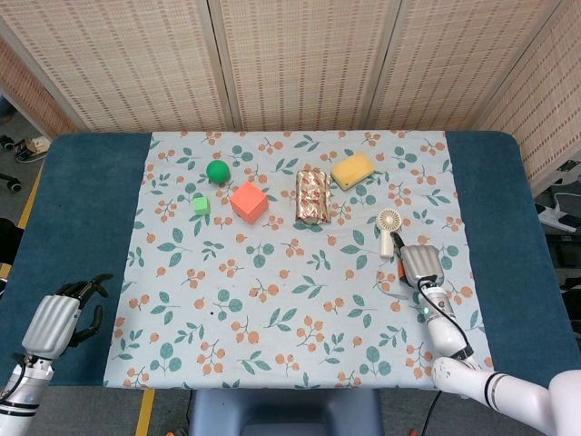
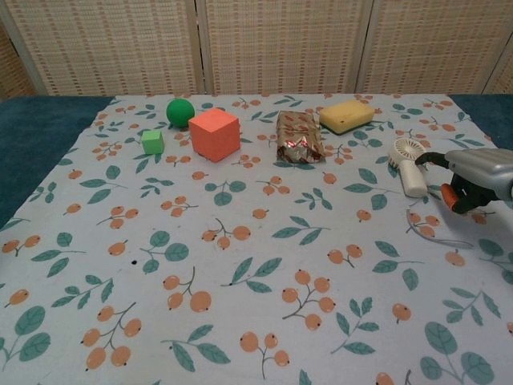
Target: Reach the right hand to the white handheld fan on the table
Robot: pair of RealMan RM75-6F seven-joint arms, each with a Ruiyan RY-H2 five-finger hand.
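The white handheld fan [image 1: 388, 229] [image 2: 407, 165] lies flat on the floral cloth, round head away from me and handle pointing toward me. My right hand [image 1: 418, 265] [image 2: 473, 176] rests just right of and slightly nearer than the handle, holding nothing. One of its dark fingertips [image 2: 420, 158] touches the handle. My left hand [image 1: 59, 318] hovers at the table's near left corner above the blue cover, fingers apart and empty. The chest view does not show it.
Left of the fan sit a shiny wrapped packet [image 1: 312, 195] [image 2: 297, 137], a yellow sponge [image 1: 352, 170] [image 2: 346, 116], an orange cube [image 1: 248, 202] [image 2: 214, 134], a green ball [image 1: 216, 171] [image 2: 180, 111] and a small green cube [image 1: 201, 205] [image 2: 152, 142]. Woven screens stand behind the table.
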